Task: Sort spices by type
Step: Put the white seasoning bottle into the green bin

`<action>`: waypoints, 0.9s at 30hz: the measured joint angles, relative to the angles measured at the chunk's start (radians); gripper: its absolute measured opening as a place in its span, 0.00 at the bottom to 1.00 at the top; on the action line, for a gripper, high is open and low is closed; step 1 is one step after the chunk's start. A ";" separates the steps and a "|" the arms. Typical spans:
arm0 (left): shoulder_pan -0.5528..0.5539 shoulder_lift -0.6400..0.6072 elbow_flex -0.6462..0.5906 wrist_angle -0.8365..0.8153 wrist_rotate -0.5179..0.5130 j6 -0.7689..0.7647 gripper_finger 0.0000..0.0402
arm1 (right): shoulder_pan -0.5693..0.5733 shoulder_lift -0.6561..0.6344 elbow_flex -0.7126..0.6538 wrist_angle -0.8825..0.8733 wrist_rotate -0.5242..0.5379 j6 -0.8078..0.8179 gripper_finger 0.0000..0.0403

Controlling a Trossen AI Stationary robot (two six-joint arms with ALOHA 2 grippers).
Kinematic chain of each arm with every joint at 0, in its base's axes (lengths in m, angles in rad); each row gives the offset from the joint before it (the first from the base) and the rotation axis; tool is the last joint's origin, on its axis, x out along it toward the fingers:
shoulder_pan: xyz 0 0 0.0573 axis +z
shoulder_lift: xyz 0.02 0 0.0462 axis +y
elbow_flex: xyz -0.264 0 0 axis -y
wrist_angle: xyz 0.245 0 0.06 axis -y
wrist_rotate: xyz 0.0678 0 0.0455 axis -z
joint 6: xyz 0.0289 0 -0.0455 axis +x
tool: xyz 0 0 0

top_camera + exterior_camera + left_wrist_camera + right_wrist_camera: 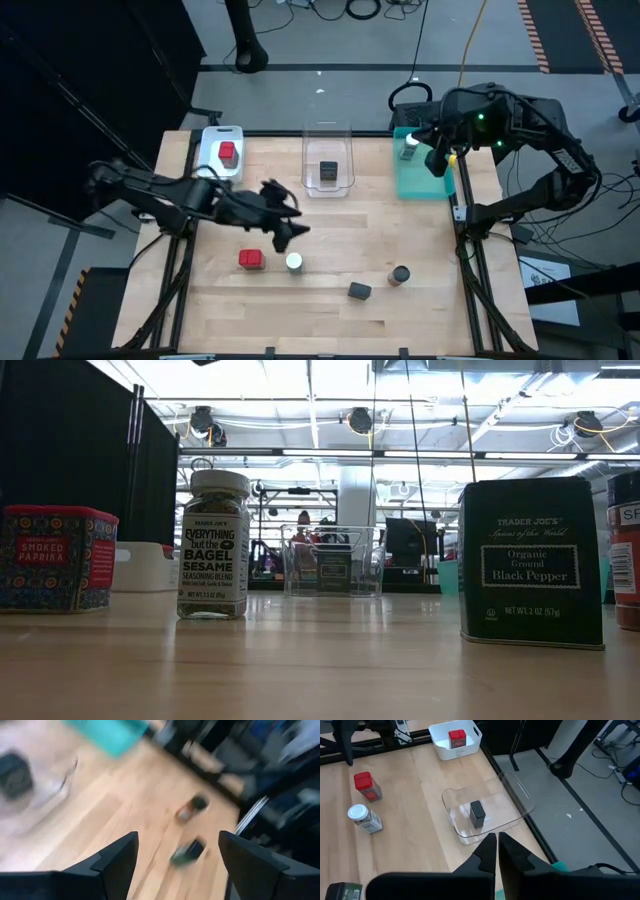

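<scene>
1. Your left gripper (290, 228) hangs over the middle of the table (330, 310), jaws spread wide with nothing between them, just above the loose red tin (251, 259) and the white-capped jar (294, 262).
2. Your right gripper (437, 160) sits over the teal tray (415, 180) at the table's far right, fingers pressed together and holding nothing.
3. One red tin (227, 152) already lies in the white tray (222, 135) at the far left.
4. One dark tin (328, 172) stands in the clear tray (327, 150) at the far centre.
5. A white-capped jar (409, 146) shows in the teal tray, right by your right gripper.
6. Still loose on the near part of the table: the red tin and the white-capped jar side by side, close but apart; further right a dark tin (359, 291) lies on the wood, and near it a brown-bodied jar with a dark cap (399, 275).
7. From table height you can read the labels: smoked paprika on the red tin, bagel sesame blend on the jar, ground black pepper on the dark tin.
</scene>
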 joint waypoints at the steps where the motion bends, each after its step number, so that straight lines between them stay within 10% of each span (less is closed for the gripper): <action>1: -0.011 0.030 0.036 -0.062 0.004 -0.012 0.69 | -0.002 -0.001 0.000 0.000 -0.001 -0.008 0.00; 10: -0.081 0.146 0.141 -0.329 0.076 0.070 0.69 | -0.007 -0.002 0.000 0.000 -0.054 -0.030 0.00; 27: -0.086 0.278 0.141 -0.343 0.038 0.226 0.69 | -0.007 -0.001 0.000 0.001 -0.050 0.056 0.00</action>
